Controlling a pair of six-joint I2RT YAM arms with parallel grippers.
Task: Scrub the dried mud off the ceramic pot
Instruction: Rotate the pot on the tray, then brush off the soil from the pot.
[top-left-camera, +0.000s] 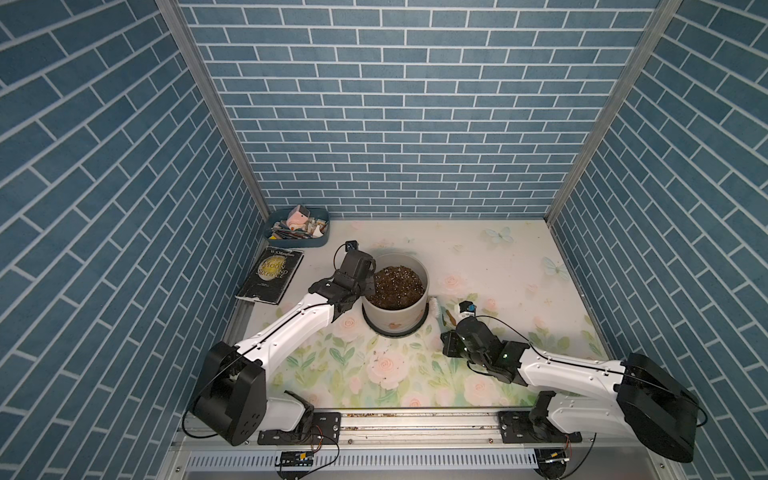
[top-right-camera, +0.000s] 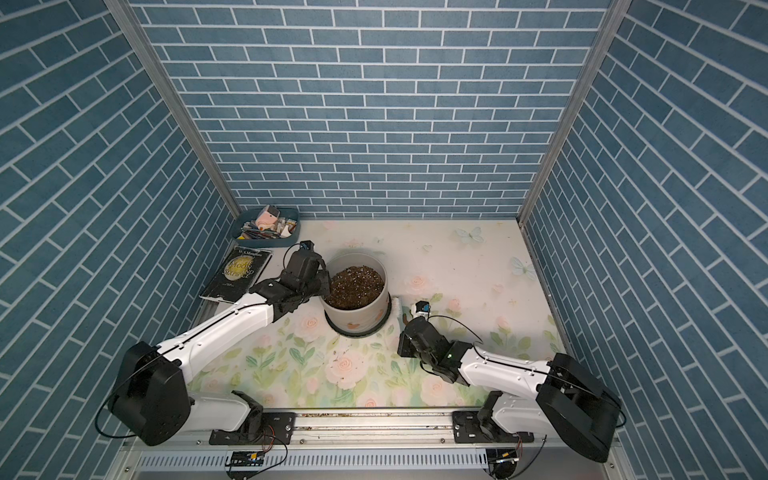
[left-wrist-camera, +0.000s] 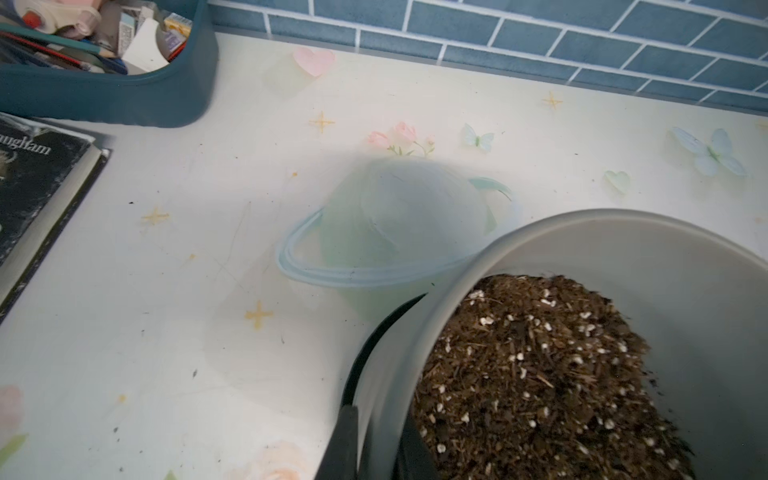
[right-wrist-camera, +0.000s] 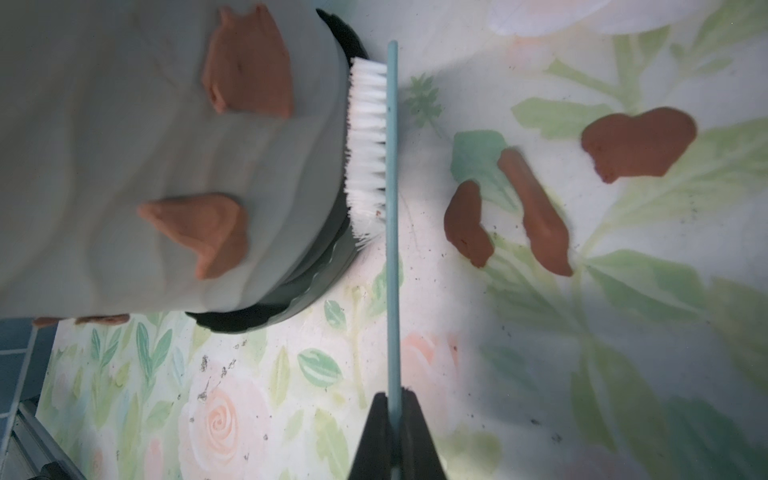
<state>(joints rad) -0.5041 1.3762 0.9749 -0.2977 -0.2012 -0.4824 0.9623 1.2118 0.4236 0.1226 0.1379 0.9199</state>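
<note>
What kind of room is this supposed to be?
Probably a staged test booth, not a real room: blue brick-pattern wall panels box in a flowery table, and two robot arms bolted to a metal rail work on a pot.

Floral table (top-left-camera: 519, 266): saucer (top-left-camera: 419, 326), book (top-left-camera: 272, 274), tray (top-left-camera: 297, 241), mud flakes (right-wrist-camera: 640, 143).

The light is soft and even in both top views, and the brick walls (top-left-camera: 407, 104) bend outward at the edges. In the right wrist view the ceramic pot (right-wrist-camera: 124, 145) is blurred and shadowed.
</note>
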